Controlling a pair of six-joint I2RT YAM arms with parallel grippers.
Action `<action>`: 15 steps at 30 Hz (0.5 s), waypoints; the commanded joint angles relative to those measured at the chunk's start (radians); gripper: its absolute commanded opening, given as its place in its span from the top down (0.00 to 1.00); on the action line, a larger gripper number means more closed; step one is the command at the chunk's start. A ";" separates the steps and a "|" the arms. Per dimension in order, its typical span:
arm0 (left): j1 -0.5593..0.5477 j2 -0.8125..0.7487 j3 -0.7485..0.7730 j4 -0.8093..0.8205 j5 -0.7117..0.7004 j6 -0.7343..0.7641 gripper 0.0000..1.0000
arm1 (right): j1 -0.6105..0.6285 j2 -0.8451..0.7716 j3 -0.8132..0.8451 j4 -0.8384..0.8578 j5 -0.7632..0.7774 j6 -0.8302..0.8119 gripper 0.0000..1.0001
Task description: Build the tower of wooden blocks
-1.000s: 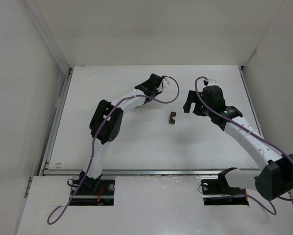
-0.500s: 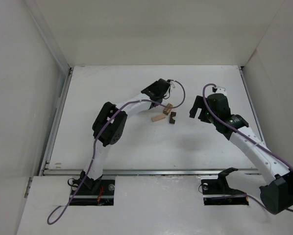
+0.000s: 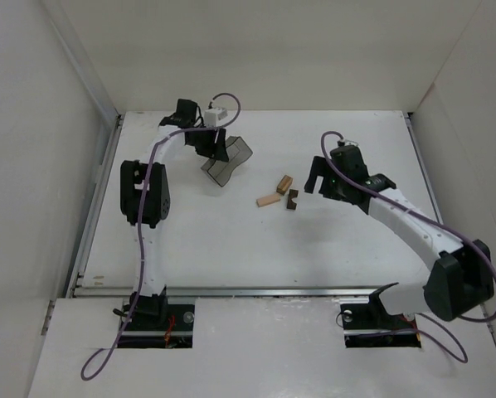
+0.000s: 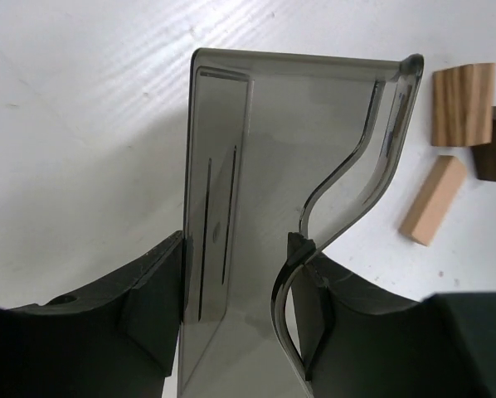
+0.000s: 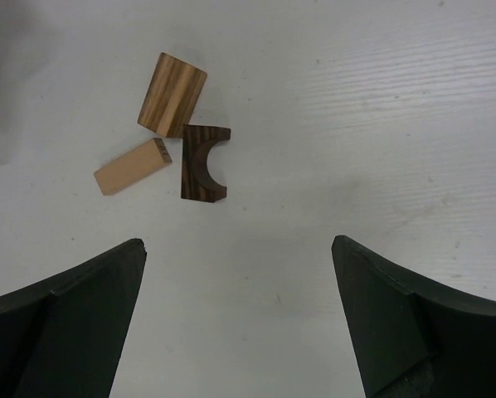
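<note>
Three small wooden blocks lie loose and unstacked on the white table: a striped brown block [image 3: 284, 184], a light tan bar [image 3: 268, 200] and a dark brown arch-cut block [image 3: 292, 199]. They show in the right wrist view as striped [image 5: 172, 94], tan [image 5: 132, 167] and dark [image 5: 200, 162]. My right gripper [image 3: 318, 178] is open and empty just right of them; in its own view [image 5: 240, 257] the blocks lie ahead and to the left. My left gripper [image 3: 216, 151] is shut on a translucent grey plastic bin [image 3: 224, 162], also seen in its own view [image 4: 240, 282], away to the blocks' left.
The bin [image 4: 289, 124] is empty, held on its side by its two walls. The blocks sit at the right edge of the left wrist view [image 4: 464, 104]. White walls enclose the table [image 3: 190, 240] on three sides, and a metal rail [image 3: 256, 290] runs along its near edge.
The tan and striped blocks appeared beside the dark block. My left arm then swung a little to the left with the bin. My right gripper shifted slightly toward the blocks.
</note>
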 commanded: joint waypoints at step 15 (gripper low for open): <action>0.155 0.052 -0.116 0.133 0.240 -0.278 0.48 | 0.081 0.654 0.623 -0.172 0.072 0.077 0.05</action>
